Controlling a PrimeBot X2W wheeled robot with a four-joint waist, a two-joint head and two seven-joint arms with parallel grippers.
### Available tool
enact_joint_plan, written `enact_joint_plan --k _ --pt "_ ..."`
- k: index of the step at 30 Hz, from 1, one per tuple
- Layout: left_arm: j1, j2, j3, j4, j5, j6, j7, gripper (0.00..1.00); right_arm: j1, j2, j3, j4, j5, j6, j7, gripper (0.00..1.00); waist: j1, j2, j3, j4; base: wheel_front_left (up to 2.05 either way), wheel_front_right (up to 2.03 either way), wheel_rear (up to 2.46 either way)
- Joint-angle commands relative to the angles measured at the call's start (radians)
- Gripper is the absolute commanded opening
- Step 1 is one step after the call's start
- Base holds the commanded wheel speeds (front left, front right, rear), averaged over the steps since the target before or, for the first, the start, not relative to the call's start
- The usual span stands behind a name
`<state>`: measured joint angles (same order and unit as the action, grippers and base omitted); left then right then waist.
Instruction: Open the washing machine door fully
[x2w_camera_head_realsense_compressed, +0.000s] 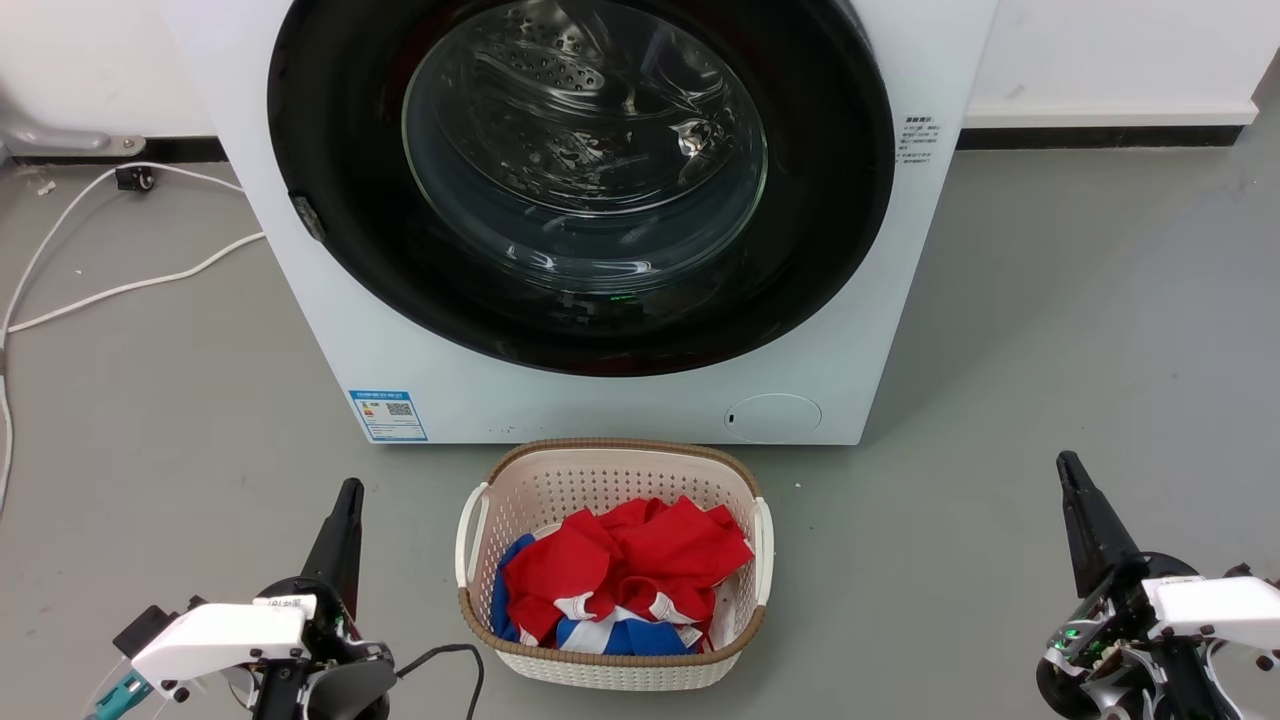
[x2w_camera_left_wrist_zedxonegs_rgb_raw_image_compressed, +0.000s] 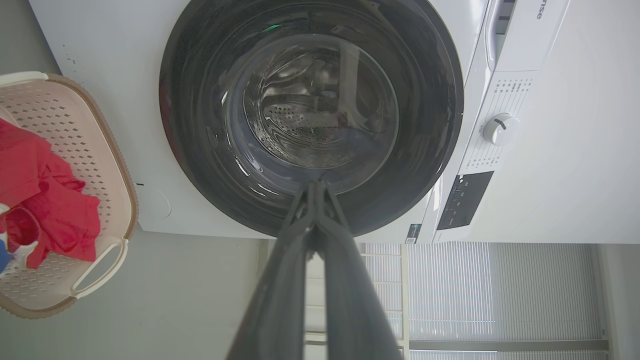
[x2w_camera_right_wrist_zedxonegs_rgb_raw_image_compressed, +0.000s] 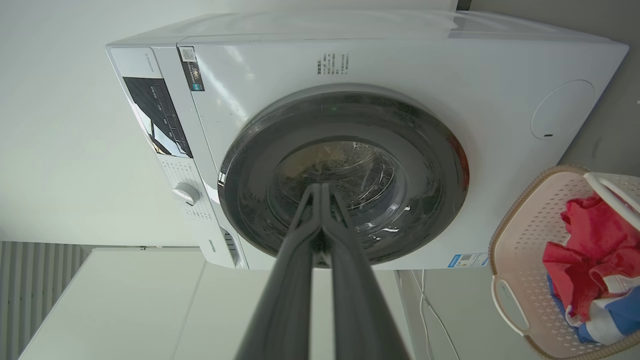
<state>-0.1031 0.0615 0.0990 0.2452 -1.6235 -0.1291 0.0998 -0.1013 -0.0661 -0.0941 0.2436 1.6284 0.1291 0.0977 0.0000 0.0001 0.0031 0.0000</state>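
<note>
While the washing machine door (x2w_camera_head_realsense_compressed: 585, 170) is shut, lying flush in the white front of the washing machine (x2w_camera_head_realsense_compressed: 600, 415), the task has not begun; the steel drum shows only through the door's bulging glass. The left tool (x2w_camera_head_realsense_compressed: 350, 495) and the right tool (x2w_camera_head_realsense_compressed: 1068, 468) hang low over the grey floor (x2w_camera_head_realsense_compressed: 1050, 330), well apart from the machine and one to each side. Each has its two dark fingers pressed together with nothing between them. That looks like a rest pose, with the tips aimed at the machine, so that either arm can go forward.

A cream laundry basket (x2w_camera_head_realsense_compressed: 520, 480) stands just before the machine's foot, between the two tools. Red and blue clothes (x2w_camera_head_realsense_compressed: 640, 560) lie in it, most likely waiting to be loaded once the opening is free. A white cable (x2w_camera_head_realsense_compressed: 100, 290) trails over the floor to the machine's left, away from the work.

On the door's left edge sits a small grey fitting (x2w_camera_head_realsense_compressed: 307, 217); I cannot tell whether it is a catch or a hinge. That decides which side must be pulled, so the next move calls for finding the free edge, spreading the fingers there and hooking it. The glossy rim will probably give a poor hold, and I cannot tell whether the swinging door would clear the basket.
</note>
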Motion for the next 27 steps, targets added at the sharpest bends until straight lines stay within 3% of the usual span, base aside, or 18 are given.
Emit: enact_joint_plan --k 1,21,22,27 --pt "-0.009 0.001 0.001 0.001 0.003 -0.003 0.003 0.00 -0.011 0.002 -0.003 0.002 -0.004 0.003 0.003 0.00 0.0000 -0.0001 0.000 0.000 0.00 0.00 0.00" --pt "-0.009 -0.002 0.005 0.001 0.008 -0.003 0.007 0.00 -0.012 0.006 -0.007 0.002 -0.009 0.003 0.007 0.00 0.0000 -0.0001 0.000 0.000 0.00 0.00 0.00" --pt "0.000 -0.002 0.003 0.000 0.002 0.000 0.003 1.00 -0.001 0.003 -0.006 0.000 -0.003 0.000 0.004 1.00 0.0000 -0.0001 0.000 0.000 0.00 0.00 0.00" --pt "0.004 -0.005 -0.010 0.003 0.003 0.000 -0.004 1.00 0.010 0.005 0.002 -0.001 -0.008 0.000 -0.004 1.00 0.0000 -0.0001 0.000 0.000 0.00 0.00 0.00"
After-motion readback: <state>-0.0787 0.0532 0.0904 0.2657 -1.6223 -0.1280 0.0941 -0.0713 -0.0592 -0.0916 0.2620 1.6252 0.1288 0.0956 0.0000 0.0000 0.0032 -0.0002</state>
